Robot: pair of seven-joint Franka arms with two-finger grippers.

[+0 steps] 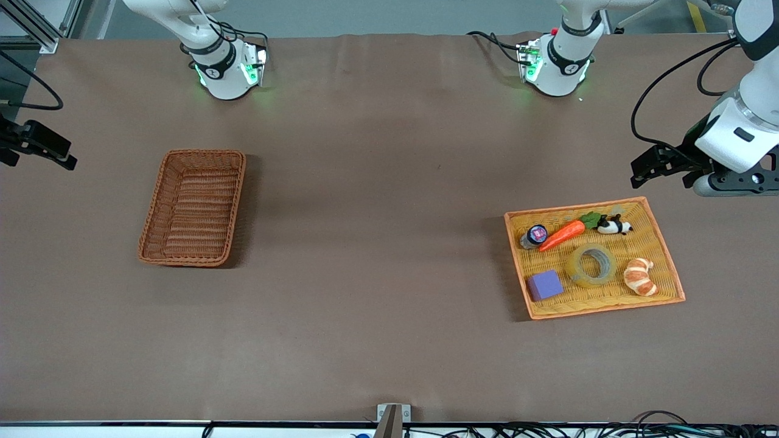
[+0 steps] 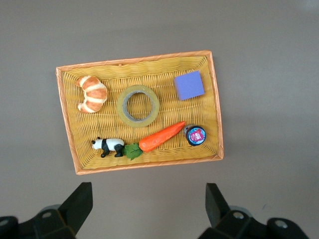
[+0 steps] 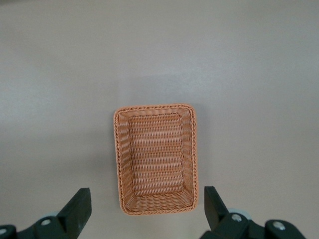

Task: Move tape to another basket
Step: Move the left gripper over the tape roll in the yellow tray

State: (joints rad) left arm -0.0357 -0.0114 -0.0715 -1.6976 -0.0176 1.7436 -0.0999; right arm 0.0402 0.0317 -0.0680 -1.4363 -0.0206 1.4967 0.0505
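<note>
The tape (image 1: 591,265) lies flat in the yellow tray (image 1: 608,293), between a purple block and a croissant. It also shows in the left wrist view (image 2: 138,105). The reddish-brown basket (image 1: 193,208) stands empty toward the right arm's end of the table, and also shows in the right wrist view (image 3: 155,159). My left gripper (image 1: 646,167) is open and empty, up in the air over bare table beside the tray's rim (image 2: 147,209). My right gripper (image 1: 61,155) is open and empty, high over the table's edge beside the basket (image 3: 147,209).
The tray also holds a croissant (image 1: 640,277), a purple block (image 1: 544,285), a toy carrot (image 1: 563,234), a panda figure (image 1: 614,226) and a small blue-lidded jar (image 1: 535,235). Brown table (image 1: 377,243) stretches wide between tray and basket.
</note>
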